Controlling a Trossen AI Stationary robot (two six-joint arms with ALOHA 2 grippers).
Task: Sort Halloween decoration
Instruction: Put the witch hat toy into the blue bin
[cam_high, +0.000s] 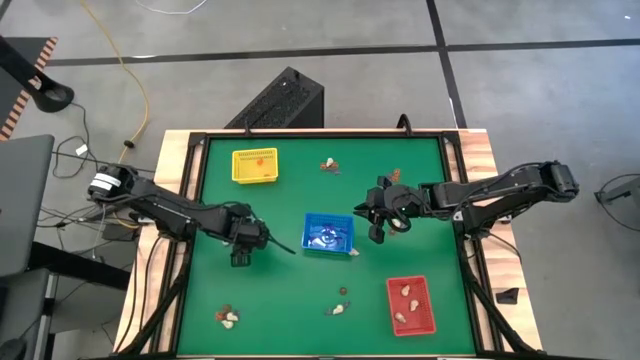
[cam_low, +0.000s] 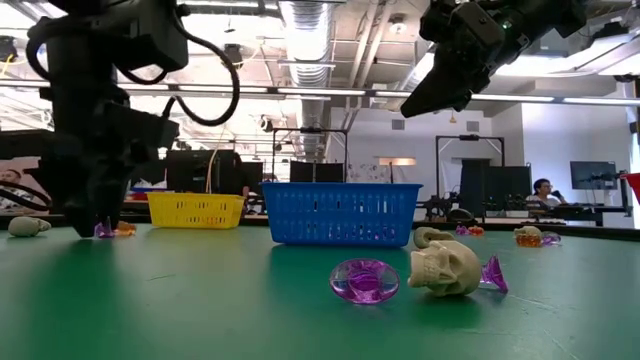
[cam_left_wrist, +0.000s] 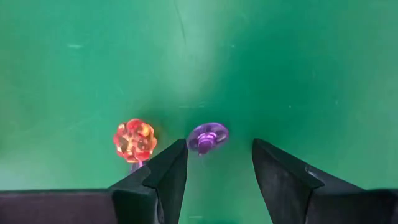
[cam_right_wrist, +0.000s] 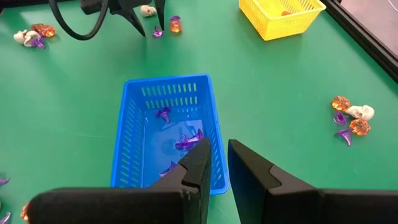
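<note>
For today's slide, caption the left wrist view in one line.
Open left tool poised over a purple trinket, an orange trinket beside it on the green table.

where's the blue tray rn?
High view: the blue tray sits mid-table, between the left gripper on its left and the right gripper on its right, with purple trinkets inside.

Light falls evenly from above; long ceiling lamps (cam_low: 310, 25) burn white and overexposed in the low view, and the arms hang there as near-black silhouettes against that brightness. The green counter (cam_high: 290, 205) is bright and flat in the high view, with only soft, short shadows; in the left wrist view a pale sheen runs down its middle, its surface looks soft, and the orange trinket (cam_left_wrist: 134, 139) and purple trinket (cam_left_wrist: 208, 135) glow translucent.
</note>
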